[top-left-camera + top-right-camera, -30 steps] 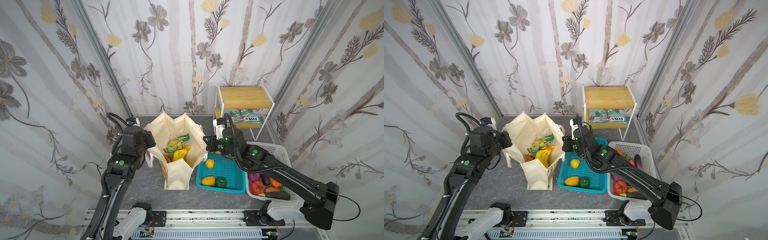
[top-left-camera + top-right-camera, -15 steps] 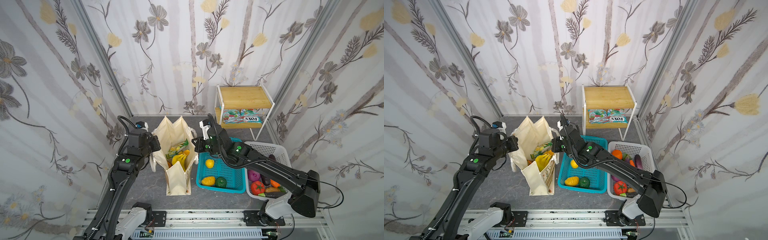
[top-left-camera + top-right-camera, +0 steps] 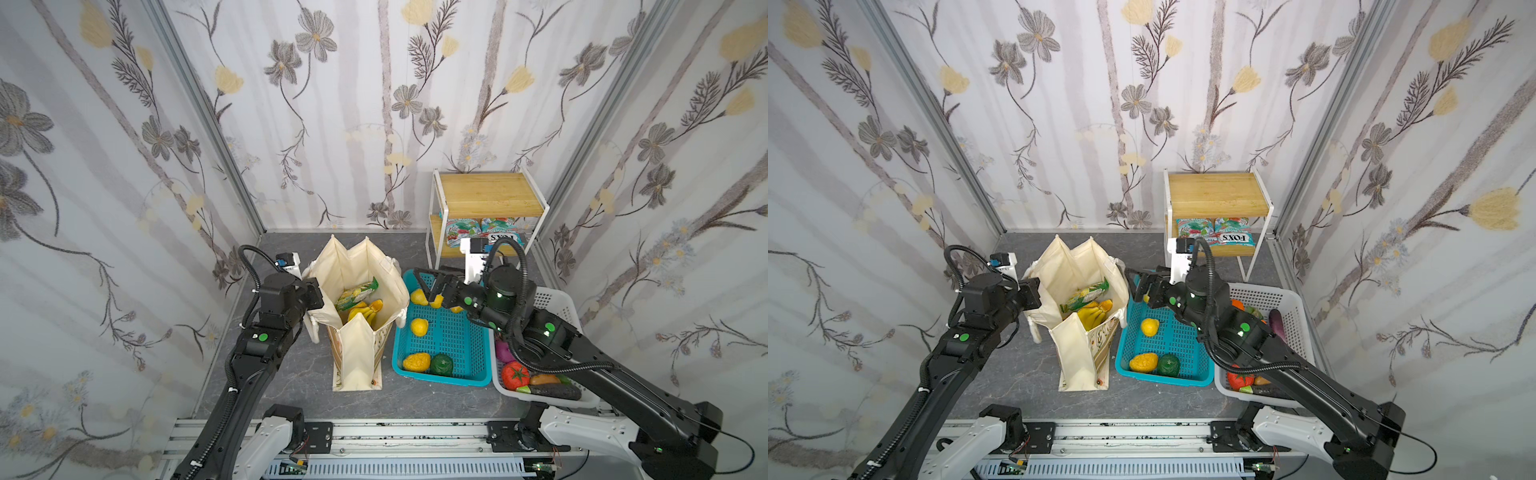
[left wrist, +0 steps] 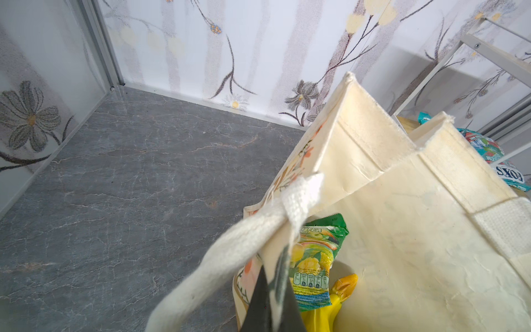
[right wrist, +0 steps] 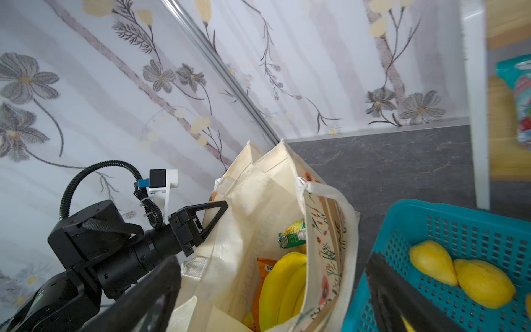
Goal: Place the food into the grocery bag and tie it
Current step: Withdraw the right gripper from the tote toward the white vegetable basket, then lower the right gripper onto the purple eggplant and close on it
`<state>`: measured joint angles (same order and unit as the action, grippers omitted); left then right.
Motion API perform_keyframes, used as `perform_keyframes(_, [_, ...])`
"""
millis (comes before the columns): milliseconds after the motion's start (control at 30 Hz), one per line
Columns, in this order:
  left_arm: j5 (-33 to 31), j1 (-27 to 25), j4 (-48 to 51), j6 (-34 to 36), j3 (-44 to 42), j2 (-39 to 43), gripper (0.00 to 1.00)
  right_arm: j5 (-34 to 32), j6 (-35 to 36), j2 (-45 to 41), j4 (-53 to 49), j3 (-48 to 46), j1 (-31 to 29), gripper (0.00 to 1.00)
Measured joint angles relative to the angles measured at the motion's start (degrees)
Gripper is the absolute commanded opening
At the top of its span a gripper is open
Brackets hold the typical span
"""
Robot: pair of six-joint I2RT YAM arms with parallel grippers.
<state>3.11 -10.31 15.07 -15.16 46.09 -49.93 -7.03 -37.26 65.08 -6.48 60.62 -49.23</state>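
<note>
Cream canvas first: in both top views the grocery bag (image 3: 357,266) (image 3: 1073,266) stands on the grey floor (image 3: 291,374), and its mouth gapes wider than half a second ago, when my two arms had drawn it narrow. A second ago my right claw (image 3: 428,284) (image 3: 1139,286) was pressed together at the bag's 3 o'clock rim. Now it has let go, stands spread wide and empty, and hangs over the far corner of the teal basket (image 3: 449,332) (image 3: 1179,336), which lies at 3 o'clock of the bag. My left claw (image 3: 311,293) (image 3: 1032,293) stays at the bag's 9 o'clock rim, pressed together on the cloth. Inside the bag lie the banana bunch (image 3: 363,313) and the green packet (image 3: 357,293).

In the left wrist view, my dark fingers (image 4: 258,310) pinch the printed rim of the bag, just beside the root of the white handle (image 4: 244,244). The packet and the bananas are seen below the rim.

In the right wrist view, my fingers (image 5: 393,293) are far apart with nothing between them. One is over the teal basket, near the two yellow fruits (image 5: 431,261). The bag's other handle (image 5: 330,195) hangs free and touches no claw.
</note>
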Motion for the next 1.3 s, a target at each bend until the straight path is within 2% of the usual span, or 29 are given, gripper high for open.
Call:
perform_keyframes(167, [-0.1,0.0,-2.3,0.2,-2.3,0.9,0.0,3.1,1.2,-14.6,1.6,-12.8,7.9,1.0])
perform_keyframes(300, [-0.1,0.1,-2.8,0.2,-3.4,2.3,0.0,6.7,0.9,-22.6,-0.2,-20.9,14.1,1.0])
perform_keyframes(500, [-0.5,0.1,-2.9,0.2,-4.1,3.3,0.0,6.1,-3.1,-31.3,-5.0,-29.6,19.6,1.0])
perform_keyframes(667, [-0.5,0.1,-2.9,0.2,-4.5,3.6,0.0,1.8,-9.0,-37.6,-9.0,-33.8,22.2,1.0])
perform_keyframes(867, [-0.5,0.1,-3.0,0.2,-4.6,3.8,0.0,-6.3,-10.2,-35.5,-14.3,-33.9,25.4,1.0])
perform_keyframes(967, [-0.5,0.1,-3.0,0.2,-4.7,3.9,0.0,-10.7,-8.7,-32.4,-17.7,-33.5,26.0,0.89])
perform_keyframes(1033, [-0.5,0.1,-3.0,0.2,-4.7,4.0,0.0,-13.5,-7.5,-31.4,-19.5,-32.7,26.1,0.99])
perform_keyframes(1167, [-0.5,0.0,-3.0,0.2,-4.7,4.0,0.0,-20.2,-4.6,-27.3,-21.9,-28.3,26.4,1.0])
perform_keyframes(1300, [-0.5,0.0,-3.0,0.2,-4.8,4.4,0.0,-26.0,-2.0,-19.3,-24.6,-22.6,26.8,0.98])
